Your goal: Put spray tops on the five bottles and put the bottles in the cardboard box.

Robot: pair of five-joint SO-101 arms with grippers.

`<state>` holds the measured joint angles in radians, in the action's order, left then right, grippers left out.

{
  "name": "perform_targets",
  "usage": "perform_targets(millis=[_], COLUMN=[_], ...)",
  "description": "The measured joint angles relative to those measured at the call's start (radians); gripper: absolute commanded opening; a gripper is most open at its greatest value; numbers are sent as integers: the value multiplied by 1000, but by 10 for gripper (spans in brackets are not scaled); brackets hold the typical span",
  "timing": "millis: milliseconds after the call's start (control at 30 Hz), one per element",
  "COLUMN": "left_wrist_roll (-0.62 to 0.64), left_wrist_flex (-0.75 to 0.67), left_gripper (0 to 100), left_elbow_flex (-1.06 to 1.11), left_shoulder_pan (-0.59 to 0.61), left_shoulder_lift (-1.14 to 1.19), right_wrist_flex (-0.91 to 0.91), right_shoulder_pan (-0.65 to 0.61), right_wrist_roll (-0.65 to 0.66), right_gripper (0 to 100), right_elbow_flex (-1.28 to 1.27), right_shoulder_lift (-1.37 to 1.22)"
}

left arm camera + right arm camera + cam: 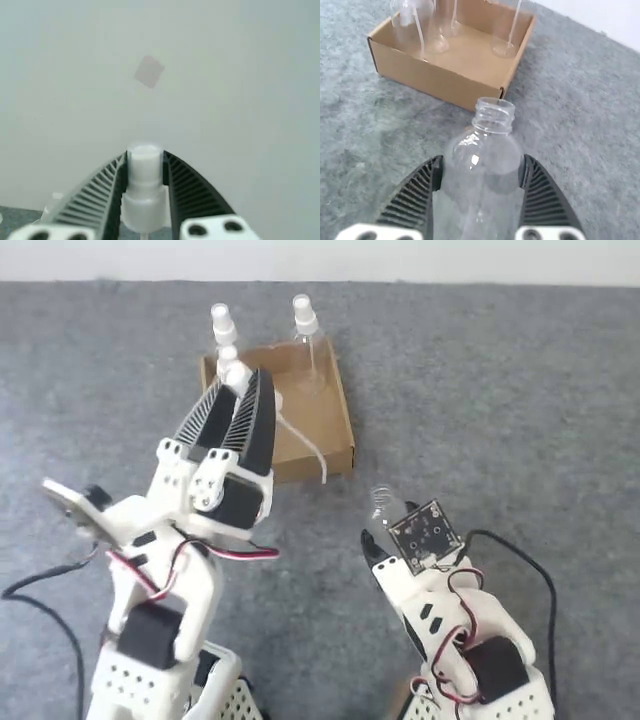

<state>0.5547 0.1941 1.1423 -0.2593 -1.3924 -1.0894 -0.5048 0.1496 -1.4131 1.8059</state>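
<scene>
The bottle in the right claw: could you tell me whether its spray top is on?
Off: the bottle shows a bare threaded neck; the left claw holds a spray top.

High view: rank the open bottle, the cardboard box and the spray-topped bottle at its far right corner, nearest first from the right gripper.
1. Open bottle, in the right gripper's jaws.
2. Cardboard box, ahead, to its left.
3. Spray-topped bottle, in the box's far right corner.

Left arm (160, 580): raised, stretched forward. Left gripper (145, 159): held roughly level, jaws clamped on a spray top (145, 187).
Right arm (455, 635): low, tucked near. Right gripper (481, 167): angled downward, jaws clasping a capless clear bottle (487, 130).
</scene>
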Motion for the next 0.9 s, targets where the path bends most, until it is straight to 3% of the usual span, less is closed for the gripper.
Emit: perform_targets(millis=[233, 367, 533, 900], left_wrist_roll=[0, 2, 92, 104], left_wrist_flex=[-180, -192, -192, -193], left_gripper=[12, 12, 12, 12], left_elbow_flex=[106, 107, 107, 152], left_shoulder_pan=[-92, -123, -124, -124], left_shoulder_lift=[-5, -5, -5, -5], right_wrist_flex=[35, 38, 43, 74], right_shoulder_pan=[-20, -37, -38, -44], right_wrist_roll=[2, 44, 60, 61], right_gripper=[61, 61, 61, 61], right_elbow_flex=[0, 0, 0, 0], right_shoulder_lift=[0, 0, 0, 0])
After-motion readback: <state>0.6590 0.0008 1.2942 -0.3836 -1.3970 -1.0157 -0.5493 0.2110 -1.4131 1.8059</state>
